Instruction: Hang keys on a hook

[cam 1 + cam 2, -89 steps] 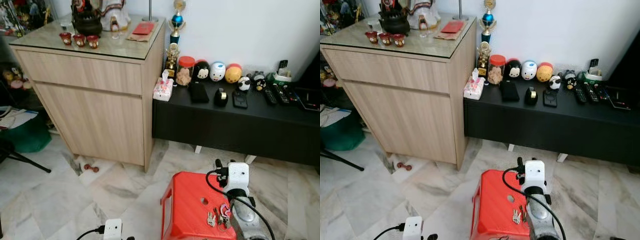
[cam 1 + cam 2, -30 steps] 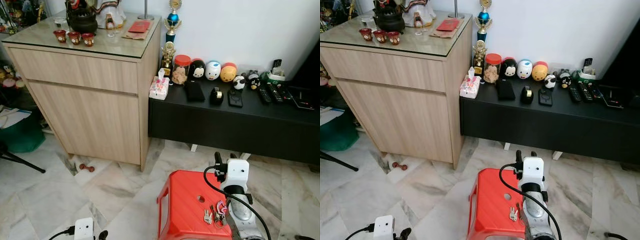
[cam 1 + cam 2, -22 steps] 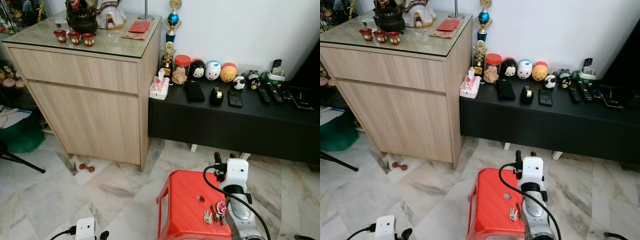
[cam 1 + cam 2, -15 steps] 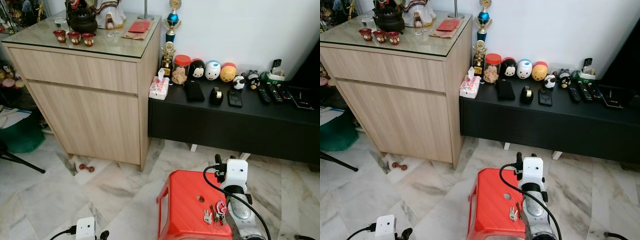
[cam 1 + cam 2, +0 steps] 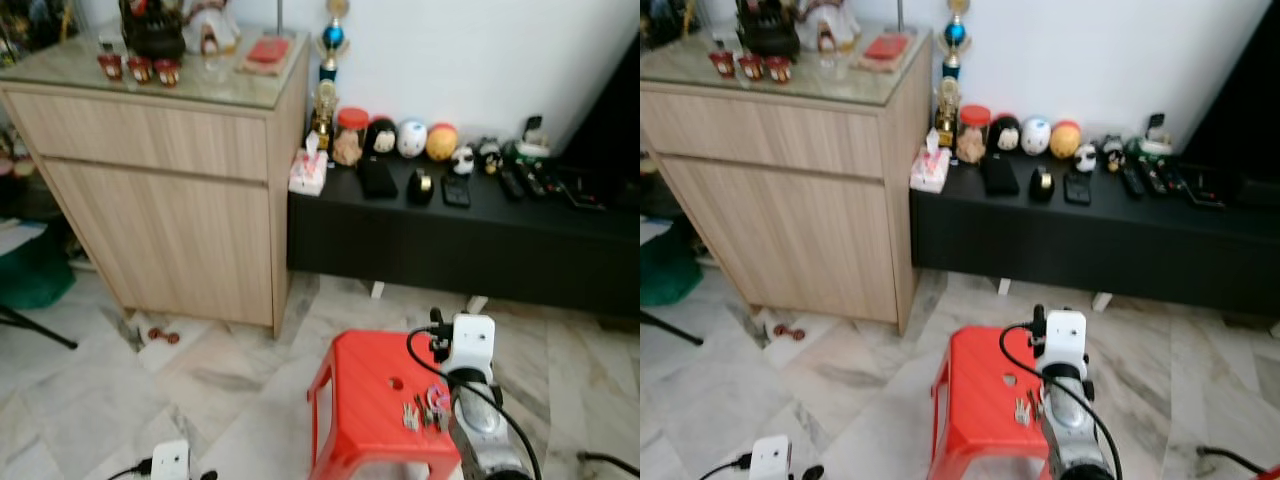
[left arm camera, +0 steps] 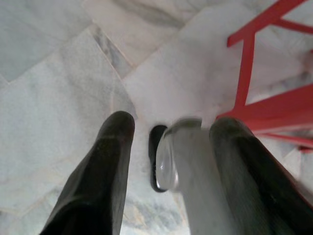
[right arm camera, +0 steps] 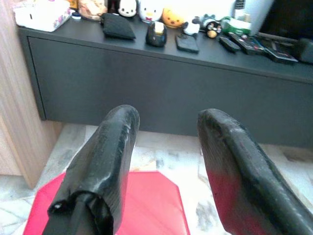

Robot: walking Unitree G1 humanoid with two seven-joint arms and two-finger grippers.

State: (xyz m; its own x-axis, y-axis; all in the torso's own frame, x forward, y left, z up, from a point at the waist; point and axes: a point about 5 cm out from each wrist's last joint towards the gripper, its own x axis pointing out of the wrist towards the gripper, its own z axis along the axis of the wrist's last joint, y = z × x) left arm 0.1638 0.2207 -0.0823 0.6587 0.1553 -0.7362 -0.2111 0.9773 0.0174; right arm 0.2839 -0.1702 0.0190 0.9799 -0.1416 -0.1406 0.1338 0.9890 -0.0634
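A bunch of keys point(image 5: 418, 413) with a pink tag lies on the top of a red plastic stool point(image 5: 365, 400), close beside my right forearm. My right gripper point(image 7: 166, 117) hovers over the stool's far edge, past the keys. It is open, with nothing between its black fingers point(image 7: 115, 147), and points toward the black console. My left gripper point(image 6: 173, 122) hangs low over the marble floor beside the stool's legs point(image 6: 244, 68). It is open, and a silver part of my body shows behind the gap.
A tall light-wood cabinet point(image 5: 170, 190) stands at the left. A low black console point(image 5: 450, 245) along the wall carries toys, a jar and remotes. A small red dumbbell point(image 5: 160, 335) and a curved black furniture leg rest on the marble floor.
The whole picture has shifted and blurred slightly, so the camera moved. The keys stay on the stool and my right arm keeps the same pose.
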